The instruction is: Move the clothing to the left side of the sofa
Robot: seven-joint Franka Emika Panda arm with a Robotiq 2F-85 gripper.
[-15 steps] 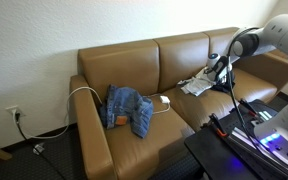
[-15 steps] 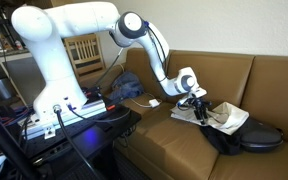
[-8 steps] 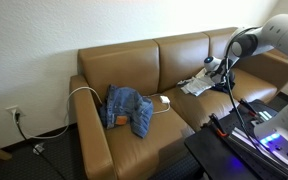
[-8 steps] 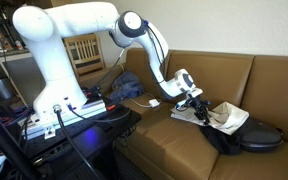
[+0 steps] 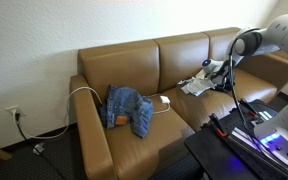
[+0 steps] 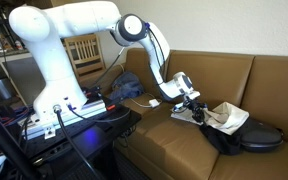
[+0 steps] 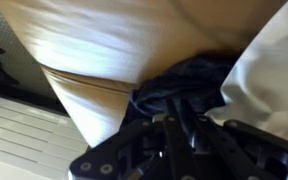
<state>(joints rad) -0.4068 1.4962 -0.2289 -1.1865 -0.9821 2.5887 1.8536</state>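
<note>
**A:** Clothing (image 6: 229, 120) status: where does it lie on the sofa (image 5: 184, 55)?

**B:** It is in two groups. The jeans (image 5: 129, 108) are heaped on the end seat beside the armrest, next to a thin white cable (image 5: 82, 92). The white shirt (image 6: 227, 114) and the dark top (image 6: 239, 142) share a seat well apart from the jeans, with the shirt partly over the top.

**A:** State of the fingers (image 7: 172, 138)?

**B:** They are drawn together at the edge of that pile, on the side toward the arm's base. In the wrist view, dark cloth is bunched right at their tips. I judge that they are pinching the dark top. The shirt lies just beside it, apparently outside the grip.

**A:** Why grip at the edge?

**B:** A pinch on a fold holds soft cloth firmly. Because the shirt rests on the top, lifting may drag it along or let it slide off.

**A:** Remaining work?

**B:** Probably lift, carry toward the seat with the jeans, then release
</note>
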